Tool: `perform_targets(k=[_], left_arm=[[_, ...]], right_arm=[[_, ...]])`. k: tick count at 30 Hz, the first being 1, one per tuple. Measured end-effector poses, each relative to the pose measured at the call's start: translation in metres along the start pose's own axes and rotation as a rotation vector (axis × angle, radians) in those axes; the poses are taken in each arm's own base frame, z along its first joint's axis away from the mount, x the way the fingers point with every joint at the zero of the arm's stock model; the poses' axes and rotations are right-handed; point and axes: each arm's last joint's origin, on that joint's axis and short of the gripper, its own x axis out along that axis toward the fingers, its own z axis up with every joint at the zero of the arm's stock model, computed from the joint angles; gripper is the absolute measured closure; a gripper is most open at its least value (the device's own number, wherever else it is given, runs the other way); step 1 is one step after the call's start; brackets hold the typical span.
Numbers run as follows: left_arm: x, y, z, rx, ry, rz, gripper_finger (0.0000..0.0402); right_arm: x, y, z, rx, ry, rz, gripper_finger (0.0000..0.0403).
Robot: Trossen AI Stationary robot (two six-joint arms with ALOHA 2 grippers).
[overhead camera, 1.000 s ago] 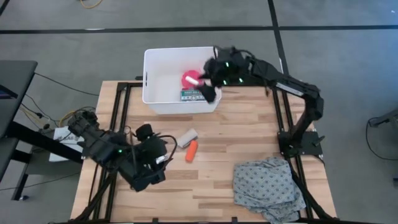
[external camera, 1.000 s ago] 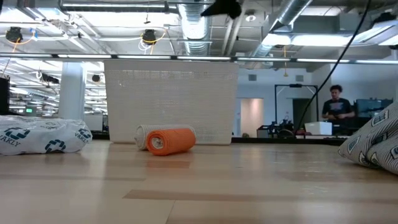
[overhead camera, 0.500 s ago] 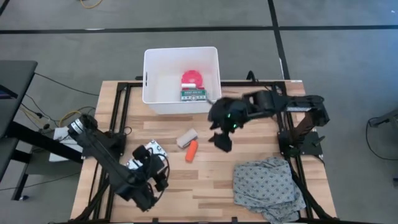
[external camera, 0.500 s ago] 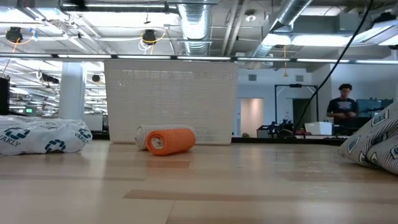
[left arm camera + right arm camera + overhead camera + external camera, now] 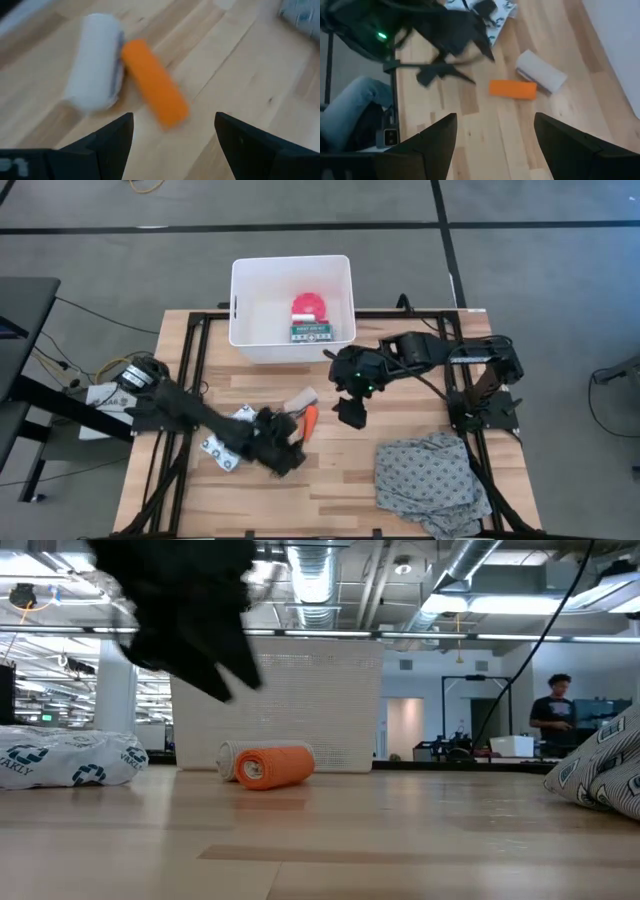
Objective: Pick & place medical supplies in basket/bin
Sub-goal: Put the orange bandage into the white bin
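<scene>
So my left gripper (image 5: pixel 285 455) is hanging over the table with both fingers (image 5: pixel 107 142) spread wide and nothing between them. Just ahead of my fingertips lies the orange tube (image 5: pixel 154 83), flat on the wood, and right up against its far side is the beige bandage roll (image 5: pixel 96 61), the two at an angle and meeting only near one end of the tube. Neither is inside my jaws; the tube's near end sits just short of the gap. From above, the same pair shows just off my fingertips, tube (image 5: pixel 308 421) nearer me, roll (image 5: pixel 299 401) on the tub side of it. The flat white printed packet (image 5: pixel 222 448) is back behind my fingers, partly under my own arm.

My right gripper (image 5: pixel 349 413) is up off the table too, fingers (image 5: pixel 427 145) parted wide and empty. Looking past them I can see the orange tube (image 5: pixel 513 89) and the bandage roll (image 5: pixel 540 71) well ahead, with my left arm reaching in from beyond them and a person's leg off past the table edge.

The white tub (image 5: pixel 240 340) sits at the far edge of the table, well beyond both sets of fingers. Inside it are the pink round roll (image 5: pixel 309 308) and the green-and-white first-aid box (image 5: pixel 311 332), side by side and touching. The grey patterned cloth (image 5: pixel 428 480) is bunched up on the right side, behind my right fingers, near but apart.

From table level, my left gripper (image 5: pixel 190 630) is a dark blur hanging above the tube (image 5: pixel 274 766), which lies in front of the tub's wall (image 5: pixel 300 700).
</scene>
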Motion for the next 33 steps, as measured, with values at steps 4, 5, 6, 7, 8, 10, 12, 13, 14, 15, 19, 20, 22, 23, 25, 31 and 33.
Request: perform_targets(k=[4, 5, 6, 7, 8, 10, 12, 13, 14, 15, 19, 20, 22, 23, 25, 31, 33], left_arm=[[0.031, 0.013, 0.024, -0.096, -0.045, -0.060, 0.0132], [0.035, 0.017, 0.028, -0.111, -0.048, -0.056, 0.0132], [0.039, 0.021, 0.032, -0.122, -0.042, -0.052, 0.0132], [0.043, 0.025, 0.034, -0.130, -0.028, -0.049, 0.0132], [0.046, 0.028, 0.035, -0.136, -0.013, -0.050, 0.0132], [0.050, 0.034, 0.032, -0.135, 0.017, -0.041, 0.0132], [0.052, 0.037, 0.028, -0.145, 0.031, -0.037, 0.0132], [0.052, 0.037, 0.026, -0.148, 0.035, -0.034, 0.0132], [0.054, 0.036, 0.024, -0.144, 0.039, -0.032, 0.0132], [0.056, 0.034, 0.022, -0.143, 0.040, -0.038, 0.0132], [0.070, 0.022, 0.012, -0.145, 0.045, -0.097, 0.0132], [0.075, 0.019, 0.008, -0.144, 0.052, -0.107, 0.0132], [0.087, 0.017, 0.000, -0.137, 0.074, -0.099, 0.0132], [0.092, 0.015, -0.001, -0.140, 0.077, -0.094, 0.0132], [0.102, 0.015, -0.004, -0.130, 0.089, -0.064, 0.0132], [0.113, 0.010, -0.006, -0.012, 0.098, 0.012, 0.0184], [0.110, 0.005, -0.002, 0.043, 0.103, 0.016, 0.0228]], right_arm=[[-0.001, -0.010, 0.003, 0.021, -0.001, -0.017, 0.0143], [-0.001, -0.012, 0.003, 0.025, 0.004, -0.023, 0.0143], [-0.001, -0.014, 0.002, 0.020, 0.012, -0.029, 0.0143], [-0.001, -0.016, 0.002, 0.012, 0.017, -0.033, 0.0143], [-0.001, -0.017, 0.002, 0.000, 0.024, -0.038, 0.0143], [-0.001, -0.020, 0.001, -0.002, 0.038, -0.046, 0.0143], [-0.002, -0.023, 0.001, 0.005, 0.043, -0.057, 0.0143], [-0.002, -0.024, 0.001, 0.007, 0.042, -0.063, 0.0143], [-0.002, -0.026, 0.002, 0.010, 0.040, -0.067, 0.0143], [-0.002, -0.027, 0.002, 0.013, 0.039, -0.069, 0.0143], [-0.003, -0.032, 0.004, 0.006, 0.036, -0.077, 0.0143], [-0.003, -0.033, 0.004, 0.006, 0.036, -0.078, 0.0143], [-0.003, -0.033, 0.004, 0.006, 0.035, -0.079, 0.0143], [-0.003, -0.034, 0.004, 0.008, 0.034, -0.080, 0.0143], [-0.003, -0.034, 0.004, 0.013, 0.035, -0.080, 0.0143], [-0.003, -0.033, 0.004, 0.012, 0.035, -0.079, 0.0143], [-0.003, -0.034, 0.004, 0.012, 0.035, -0.079, 0.0143]])
